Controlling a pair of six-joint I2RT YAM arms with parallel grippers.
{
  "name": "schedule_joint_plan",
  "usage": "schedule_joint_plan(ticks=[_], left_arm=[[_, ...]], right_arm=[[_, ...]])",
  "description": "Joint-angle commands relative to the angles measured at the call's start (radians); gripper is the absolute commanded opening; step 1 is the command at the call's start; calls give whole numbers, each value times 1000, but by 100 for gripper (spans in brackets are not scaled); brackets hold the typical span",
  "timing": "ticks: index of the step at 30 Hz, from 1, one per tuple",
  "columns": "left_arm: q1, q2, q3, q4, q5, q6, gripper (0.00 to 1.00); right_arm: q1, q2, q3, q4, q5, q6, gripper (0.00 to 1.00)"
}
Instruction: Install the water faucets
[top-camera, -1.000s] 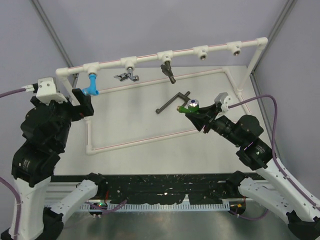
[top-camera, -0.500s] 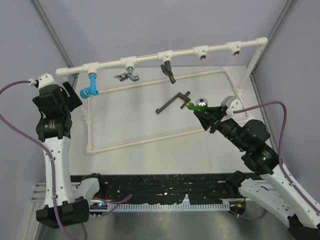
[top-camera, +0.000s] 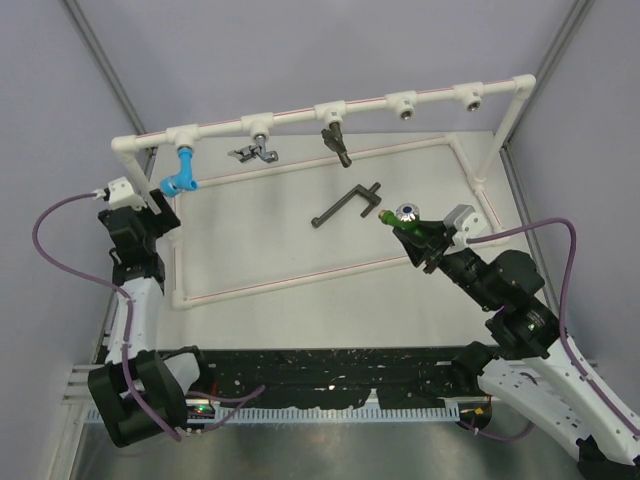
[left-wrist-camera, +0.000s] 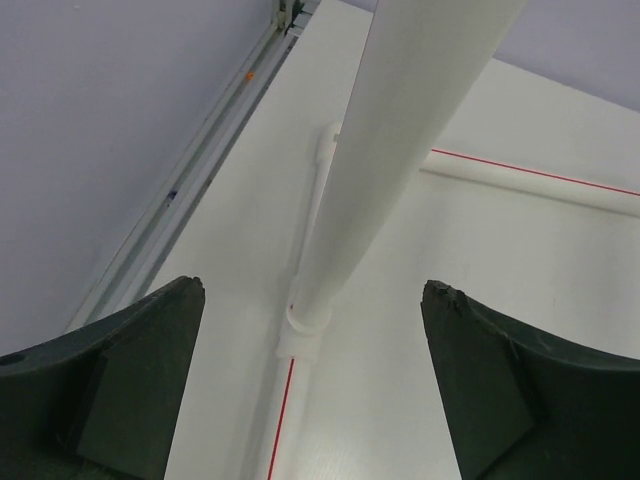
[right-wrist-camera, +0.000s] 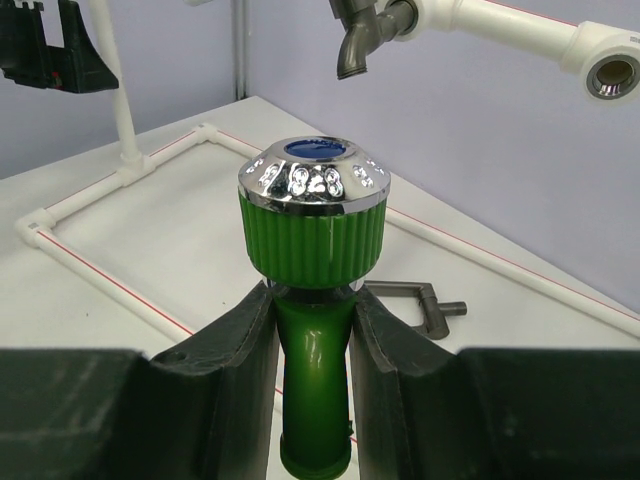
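Note:
My right gripper (top-camera: 412, 233) is shut on the stem of the green faucet (top-camera: 401, 214) and holds it upright above the table; in the right wrist view the gripper (right-wrist-camera: 312, 300) grips below its shiny knob (right-wrist-camera: 312, 205). The blue faucet (top-camera: 180, 176) hangs from the leftmost socket. The dark bronze faucet (top-camera: 335, 140) hangs from the third socket and shows in the right wrist view (right-wrist-camera: 358, 35). The silver faucet (top-camera: 255, 153) hangs from the second socket and the dark T-handled one (top-camera: 347, 206) lies on the table. My left gripper (top-camera: 160, 216) is open and empty beside the frame's left post (left-wrist-camera: 400, 130).
The white pipe frame has its top rail (top-camera: 362, 100) across the back, with two open sockets (top-camera: 402, 104) at the right, one of them visible in the right wrist view (right-wrist-camera: 612, 75). Its base pipes (top-camera: 280, 283) lie on the table. Grey walls close in on both sides.
My left arm has dropped low at the left. My right gripper has carried the green faucet a little to the right.

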Motion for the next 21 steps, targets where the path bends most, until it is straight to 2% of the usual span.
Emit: schedule_joint_plan(ticks=[1, 6, 10, 12, 15, 21], left_arm=[[12, 45, -30, 438, 51, 28, 93], [14, 119, -39, 600, 26, 37, 88], [14, 182, 7, 616, 68, 31, 81], [14, 197, 11, 634, 78, 22, 71], [14, 184, 2, 633, 89, 20, 44], [14, 27, -55, 463, 75, 63, 7]], right_arm=[[-2, -15, 9, 50, -10, -28, 5], [-2, -17, 9, 36, -15, -51, 5], [-2, -9, 9, 33, 10, -78, 5], [-2, -3, 9, 30, 33, -99, 5], [-2, 8, 14, 28, 66, -143, 5], [-2, 41, 48, 12, 145, -246, 5]])
